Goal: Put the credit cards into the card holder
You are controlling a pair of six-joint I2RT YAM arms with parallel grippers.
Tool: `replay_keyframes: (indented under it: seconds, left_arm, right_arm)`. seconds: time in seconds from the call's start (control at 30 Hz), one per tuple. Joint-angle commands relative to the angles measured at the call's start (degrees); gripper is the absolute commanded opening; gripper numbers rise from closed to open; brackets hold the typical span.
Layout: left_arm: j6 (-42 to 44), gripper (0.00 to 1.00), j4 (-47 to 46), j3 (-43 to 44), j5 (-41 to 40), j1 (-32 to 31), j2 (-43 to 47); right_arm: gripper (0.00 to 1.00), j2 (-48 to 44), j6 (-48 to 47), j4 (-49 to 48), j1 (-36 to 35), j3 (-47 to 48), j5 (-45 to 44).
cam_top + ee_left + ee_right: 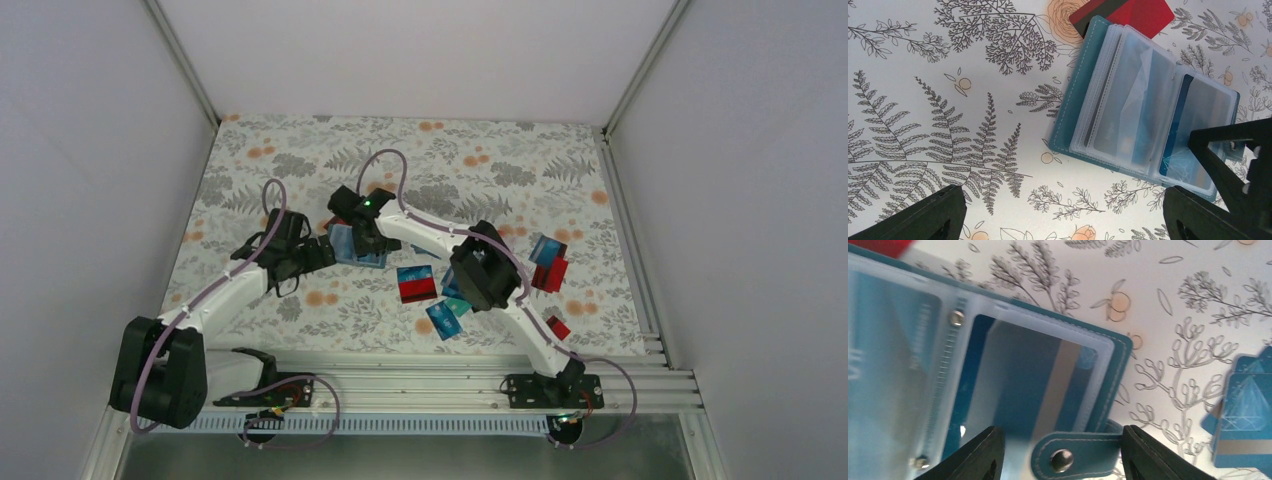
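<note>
Left gripper [1063,197]: spread wide with nothing between its fingers, low over the bench [480,160] and holding nothing.
Right gripper [1060,431]: jaws partly apart, one on each side of the holder's snap strap. A strip of bare space shows between the strap and one finger, so it is not pinching it.
Card holder [1075,100]: lies open on the bench just ahead of the left gripper, nearer that gripper's right finger. The teal cover is underneath and the clear sleeves fan out on top. The right gripper stands directly over its strap edge.
Snap strap [1068,457]: a teal tab with a metal stud, sticking out from the holder's edge into the gap between the right gripper's fingers, close against one of them.
Sleeved card [1013,390]: blue with a grey stripe, inside the clear sleeve just ahead of the right gripper's fingertips. Other sleeves also hold cards, but their print is too blurred to read.
Red card [1143,15]: beyond the holder's far edge as seen from the left gripper, partly tucked under the cover, with a dark striped card [1093,17] touching it.
Loose credit cards [416,283]: red, blue and teal ones lie on the bench well off to the side of the right gripper, around that arm's elbow. A few blue ones show at the edge of the right wrist view.
Bench cover: pale cloth printed with ferns and orange flowers.
</note>
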State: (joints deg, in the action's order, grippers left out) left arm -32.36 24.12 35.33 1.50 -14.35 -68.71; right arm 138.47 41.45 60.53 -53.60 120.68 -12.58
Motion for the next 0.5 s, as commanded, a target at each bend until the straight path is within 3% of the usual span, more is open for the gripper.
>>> replay_keyframes:
  seconds: [0.0, 0.3, 0.47]
  left_arm:
    - [0.19, 0.98, -0.47, -0.27, -0.86, 0.28, 1.28]
    - [0.10, 0.97, -0.64, -0.39, -0.76, 0.24, 1.03]
    - [0.09, 0.97, -0.32, -0.18, -0.90, 0.28, 0.94]
  right_arm:
    - [0.57, 1.71, 1.64, 6.18, -0.45, 2.61, -7.51]
    - [0.51, -0.38, 1.64, 10.20, -0.70, 4.06, -13.48]
    - [0.36, -1.31, 1.11, 9.76, -0.67, 2.83, -13.77]
